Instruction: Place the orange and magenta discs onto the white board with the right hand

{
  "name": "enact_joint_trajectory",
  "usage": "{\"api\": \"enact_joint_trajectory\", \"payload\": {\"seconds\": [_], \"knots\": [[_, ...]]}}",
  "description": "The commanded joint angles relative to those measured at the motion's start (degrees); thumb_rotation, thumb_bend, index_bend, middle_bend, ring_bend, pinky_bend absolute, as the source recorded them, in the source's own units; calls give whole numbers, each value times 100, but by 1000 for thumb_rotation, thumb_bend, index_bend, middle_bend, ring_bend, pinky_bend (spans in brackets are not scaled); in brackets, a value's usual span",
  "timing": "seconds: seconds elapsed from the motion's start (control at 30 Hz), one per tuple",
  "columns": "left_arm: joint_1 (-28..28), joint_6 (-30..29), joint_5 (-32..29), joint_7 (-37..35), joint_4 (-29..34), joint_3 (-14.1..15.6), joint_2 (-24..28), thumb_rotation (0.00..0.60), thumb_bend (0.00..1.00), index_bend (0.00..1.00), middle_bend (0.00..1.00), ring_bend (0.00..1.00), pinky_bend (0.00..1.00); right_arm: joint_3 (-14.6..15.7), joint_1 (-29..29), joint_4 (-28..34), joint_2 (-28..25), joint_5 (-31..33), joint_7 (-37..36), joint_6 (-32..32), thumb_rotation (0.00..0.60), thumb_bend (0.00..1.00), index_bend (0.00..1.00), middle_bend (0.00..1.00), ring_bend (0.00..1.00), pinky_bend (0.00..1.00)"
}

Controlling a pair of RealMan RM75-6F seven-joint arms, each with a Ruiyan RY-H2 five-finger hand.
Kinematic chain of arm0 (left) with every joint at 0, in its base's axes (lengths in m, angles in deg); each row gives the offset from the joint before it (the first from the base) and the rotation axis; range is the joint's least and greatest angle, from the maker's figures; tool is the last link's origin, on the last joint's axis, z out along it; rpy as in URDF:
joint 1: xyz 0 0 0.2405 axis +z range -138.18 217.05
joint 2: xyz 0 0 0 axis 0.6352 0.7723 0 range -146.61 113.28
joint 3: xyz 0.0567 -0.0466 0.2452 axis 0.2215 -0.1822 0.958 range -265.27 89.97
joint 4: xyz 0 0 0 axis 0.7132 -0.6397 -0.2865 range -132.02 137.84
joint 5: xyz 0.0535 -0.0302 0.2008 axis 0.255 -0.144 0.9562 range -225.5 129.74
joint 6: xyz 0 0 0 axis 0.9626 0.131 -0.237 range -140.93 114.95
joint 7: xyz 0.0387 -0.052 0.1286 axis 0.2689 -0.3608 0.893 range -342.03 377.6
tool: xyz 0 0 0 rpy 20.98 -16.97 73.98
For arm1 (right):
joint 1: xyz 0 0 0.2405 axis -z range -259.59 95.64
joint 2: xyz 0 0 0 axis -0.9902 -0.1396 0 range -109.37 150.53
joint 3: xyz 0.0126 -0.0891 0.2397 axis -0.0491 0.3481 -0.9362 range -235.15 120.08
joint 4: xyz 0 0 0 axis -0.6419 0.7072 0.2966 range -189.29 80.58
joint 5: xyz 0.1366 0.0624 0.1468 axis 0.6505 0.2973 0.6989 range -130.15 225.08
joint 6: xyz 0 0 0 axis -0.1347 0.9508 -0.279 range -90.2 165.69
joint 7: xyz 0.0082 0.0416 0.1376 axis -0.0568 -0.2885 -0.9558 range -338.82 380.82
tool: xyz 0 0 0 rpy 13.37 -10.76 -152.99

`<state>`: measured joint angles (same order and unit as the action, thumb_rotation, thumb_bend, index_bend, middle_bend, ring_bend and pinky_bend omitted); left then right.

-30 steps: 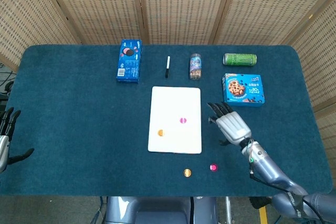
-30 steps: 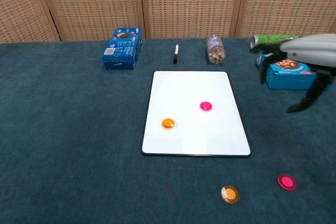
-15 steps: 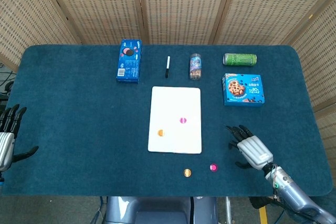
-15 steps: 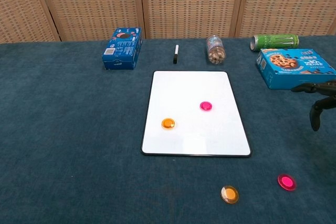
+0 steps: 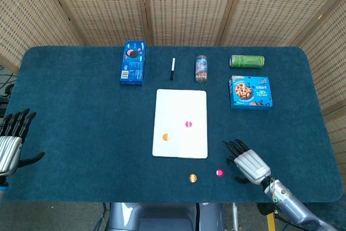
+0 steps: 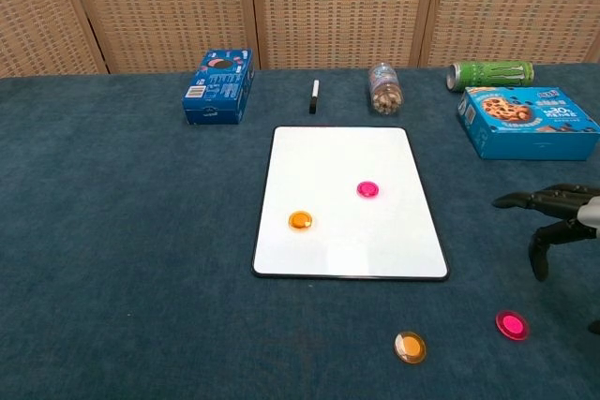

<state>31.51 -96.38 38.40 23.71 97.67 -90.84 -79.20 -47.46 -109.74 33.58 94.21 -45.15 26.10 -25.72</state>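
On the table, head view: right hand (image 5: 250,165) hovered with fingers spread, empty, just right of a magenta disc (image 5: 219,172); an orange disc (image 5: 193,178) lay nearby, both off the white board (image 5: 180,106).
Far left: left hand (image 5: 11,144) open-fingered, empty.
Chest view: one orange disc (image 6: 300,220) and one magenta disc (image 6: 367,189) sat on the board.

Our right hand (image 5: 247,163) hovered low at near right, fingers spread, empty. Our left hand (image 5: 11,143) hovered at far left, fingers apart.
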Motion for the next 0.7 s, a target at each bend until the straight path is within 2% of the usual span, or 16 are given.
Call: {"api": "enact_joint_trajectory", "payload": {"seconds": [0.03, 0.7], "knots": [[-20, 15, 52, 3, -51, 31, -30, 600, 0, 0, 0, 0, 0, -29, 7, 10, 45, -24, 60, 40, 600, 260, 407, 1, 0, 10], [0, -21, 3, 106, -3, 42, -52, 600, 0, 0, 0, 0, 0, -307, 3, 115, 508, 196, 827, 470, 600, 311, 407, 4, 0, 10]]}}
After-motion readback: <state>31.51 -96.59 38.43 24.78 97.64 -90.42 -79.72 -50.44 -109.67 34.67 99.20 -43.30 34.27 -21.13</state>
